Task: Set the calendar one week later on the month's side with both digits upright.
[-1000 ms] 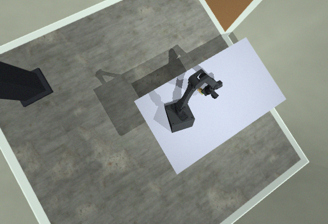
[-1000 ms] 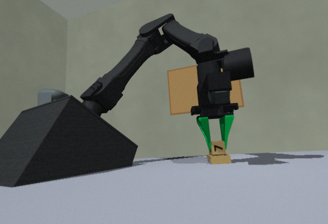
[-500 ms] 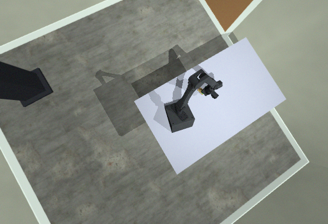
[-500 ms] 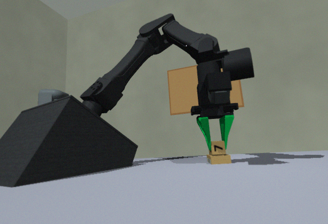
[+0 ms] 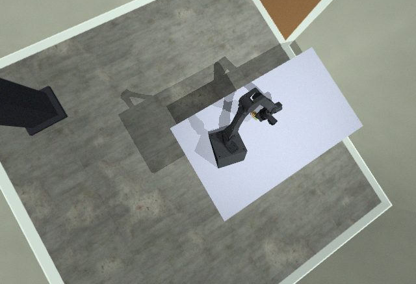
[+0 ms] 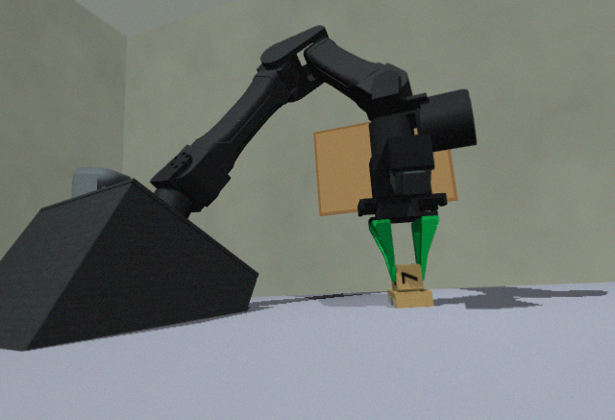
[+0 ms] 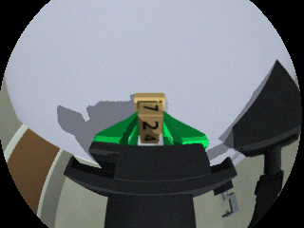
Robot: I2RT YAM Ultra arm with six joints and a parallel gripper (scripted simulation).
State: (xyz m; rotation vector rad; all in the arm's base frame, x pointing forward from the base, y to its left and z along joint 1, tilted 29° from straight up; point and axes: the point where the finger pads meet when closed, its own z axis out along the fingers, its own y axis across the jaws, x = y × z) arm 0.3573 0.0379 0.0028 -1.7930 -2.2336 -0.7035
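My gripper (image 6: 407, 275) (image 7: 150, 115) (image 5: 256, 116) has green fingers that point straight down, and it is shut on a tan digit cube (image 6: 410, 280) (image 7: 150, 125). The cube's face toward the exterior camera shows a 7 lying on its side. The cube sits at the top of the low tan tray (image 6: 411, 299) (image 7: 150, 97), which lies flat on the white table (image 6: 347, 356). I cannot tell whether the cube touches the tray's floor. The wrist view shows the digits 7, 2 and 4 in a column between the fingers. A second cube and the month's name cannot be made out.
The arm's black base (image 6: 109, 261) (image 5: 227, 149) stands on the table to the left of the tray. An orange-brown panel (image 6: 342, 172) hangs on the wall behind the gripper. The table's edges (image 5: 335, 73) are far from the tray.
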